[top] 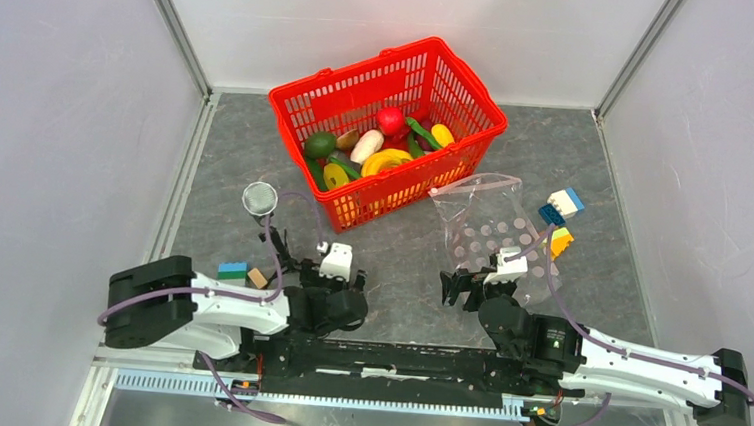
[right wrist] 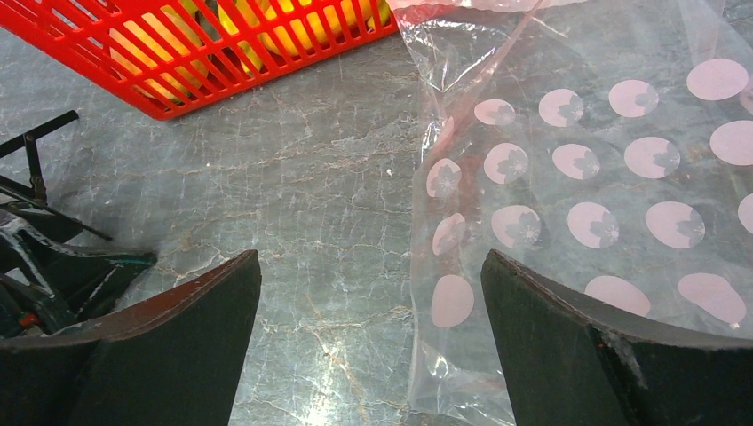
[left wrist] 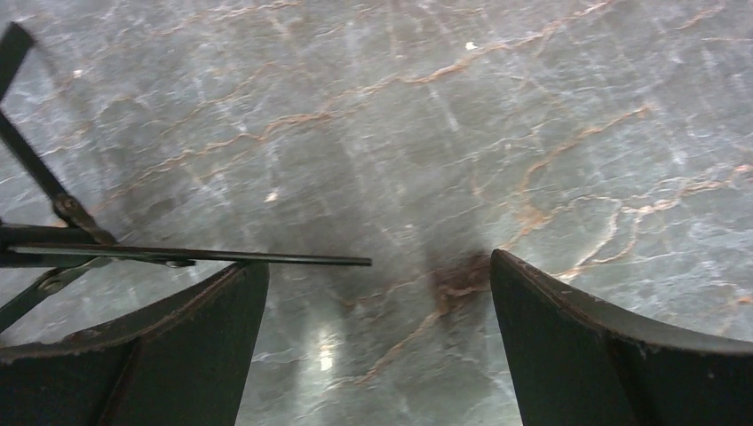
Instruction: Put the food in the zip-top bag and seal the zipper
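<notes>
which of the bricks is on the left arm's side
The blue-and-green brick, next to the wooden cube. The rest, like the yellow brick, lie on the right by the zip-top bag.

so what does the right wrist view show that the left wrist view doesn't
Only the right wrist view: a corner of the red basket with yellow food behind its mesh, and the dotted zip-top bag lying on the table. Only the left wrist view: nothing of its own. Both: grey marbled table, thin black struts at the left edge, and open fingers holding nothing, the left fingers and the right fingers.
</notes>
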